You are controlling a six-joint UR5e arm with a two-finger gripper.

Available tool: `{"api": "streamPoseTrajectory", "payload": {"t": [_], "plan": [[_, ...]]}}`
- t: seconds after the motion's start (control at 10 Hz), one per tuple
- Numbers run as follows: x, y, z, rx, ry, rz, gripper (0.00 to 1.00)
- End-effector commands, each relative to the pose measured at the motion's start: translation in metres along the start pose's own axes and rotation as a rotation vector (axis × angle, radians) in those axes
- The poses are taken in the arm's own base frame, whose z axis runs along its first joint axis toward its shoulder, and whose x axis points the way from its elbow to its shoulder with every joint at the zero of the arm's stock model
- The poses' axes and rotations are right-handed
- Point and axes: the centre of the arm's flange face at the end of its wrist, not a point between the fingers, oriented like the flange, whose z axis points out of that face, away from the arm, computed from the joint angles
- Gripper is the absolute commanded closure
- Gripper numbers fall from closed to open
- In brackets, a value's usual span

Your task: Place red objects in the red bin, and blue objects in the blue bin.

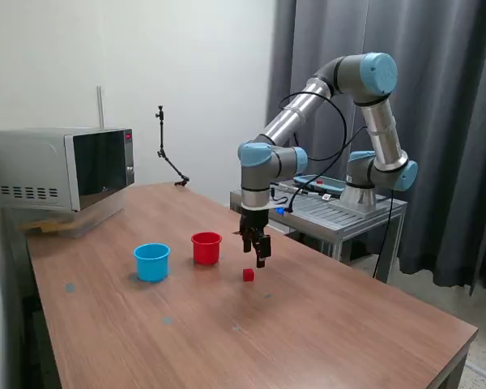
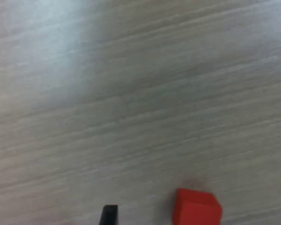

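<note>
Tabletop of brown wood grain fills the near ground, and we take the small round red plastic cup as our landmark. Nearer the camera than that cup, and toward the exterior view's right of it, lies a tiny solid red cube on the bare wood. We see the black two-finger gripper hanging just above the cube and apart from it, pointing straight down; the wrist view shows the cube between two dark finger tips set wide on either side of it, so the jaws stand spread with nothing in them. Beside the red cup, on the exterior view's left and a little apart from it, stands the small round light blue plastic cup. Both cups sit upright. From the gripper the silver and blue arm rises vertically to a wrist joint, slants up to a high elbow, then drops to its base on a metal stand beyond the red cup. Farther left of the cup sits a grey microwave oven.
</note>
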Motion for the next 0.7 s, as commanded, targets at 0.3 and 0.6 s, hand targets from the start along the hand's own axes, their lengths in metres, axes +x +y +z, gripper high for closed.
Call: {"api": "streamPoseTrajectory", "payload": {"t": [0.3,0.6], "plan": [[0.010,0.002,0.015,0.021,0.027,-0.028,0.00],[0.011,0.002,0.026,0.037,0.024,-0.045,0.00]]}}
